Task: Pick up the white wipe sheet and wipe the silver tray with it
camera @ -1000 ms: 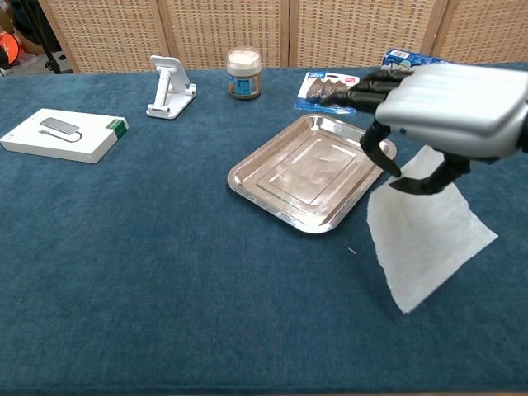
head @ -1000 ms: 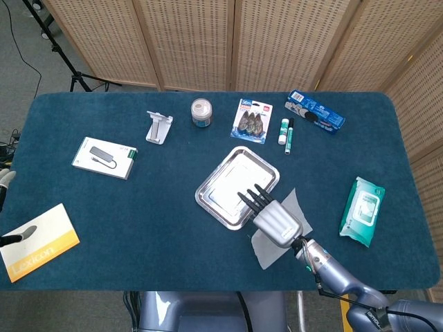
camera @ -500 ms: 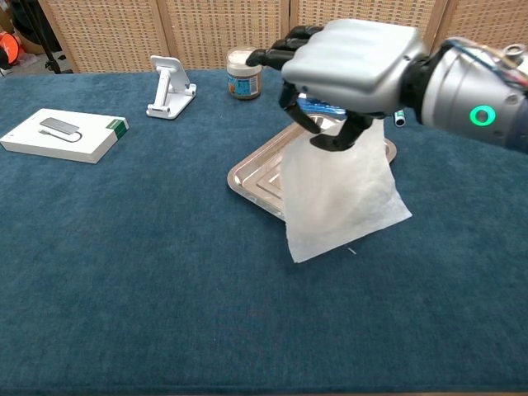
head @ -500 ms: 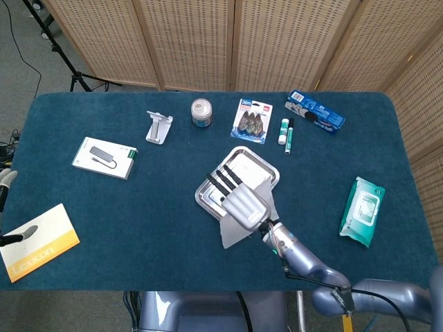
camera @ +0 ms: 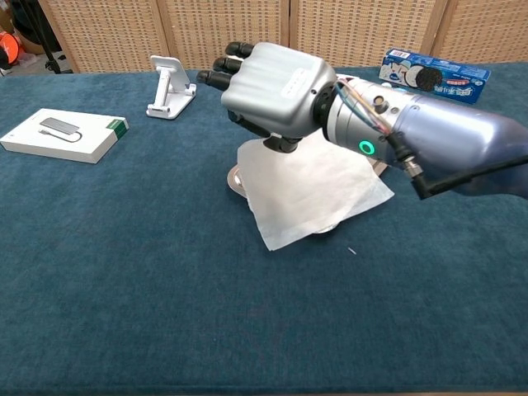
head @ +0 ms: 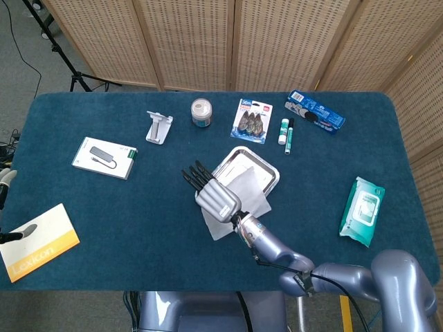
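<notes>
The white wipe sheet (camera: pixel 318 194) hung from the right hand (camera: pixel 276 87) near the centre of the chest view and draped across the silver tray (head: pixel 259 169), hiding most of it in that view. In the head view the sheet lay over the tray's lower-left part, one corner spilling onto the blue table (head: pixel 104 228). The fingers (head: pixel 196 174) were held close together and pointed toward the upper left of the head view; the grip point lay under the palm (hidden), so how the sheet was pinched could not be told.

Handling judgement: the sheet appeared thin, light and limp. It would fold and bunch readily, so it is best held at its upper edge and pressed flat under the palm when wiping. The tray looked rigid and light, and could slide on the cloth.

Compared with half a second earlier, the hand had travelled toward the upper left, and the sheet had been dragged with it across the tray. The left hand was partly in view at the left edge of the head view.
</notes>
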